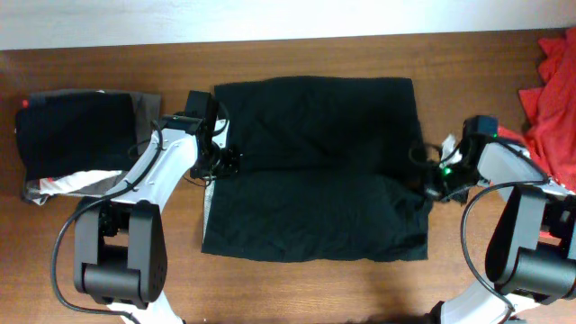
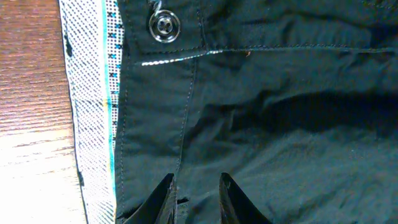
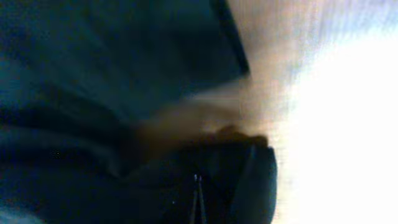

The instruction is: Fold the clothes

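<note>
Two pincers sit on opposite side edges of the black garment (image 1: 315, 171), which lies spread flat mid-frame on the surface (image 1: 297, 288). A crease runs across it at about half height.

Left pincer (image 1: 220, 164): jaws narrowly parted at the garment's left edge, with dark cloth and a seam between them. Reads as hovering above the fabric. Its wrist view also shows a snap button (image 2: 163, 28) top-left and patterned lining (image 2: 93, 93) down the left side.

Right pincer (image 1: 435, 186): fully closed at the garment's right edge. The wrist view is too blurred to tell whether cloth is nipped.

Folded stack (image 1: 72, 135) sits upper left and the red garment (image 1: 553, 90) is bunched upper right; both are apart from the arms.

Step, as I judge it: grasp phase of a half-fold, left end of the crease line not yet taken.

Next move calls for the right pincer to open and close again at its edge, before a synchronised lift of both edges, cloth kept taut between the arms, one half carried over the other with hems lined up. Confirm the right grip first; if it is empty, that side will drag and skew.
</note>
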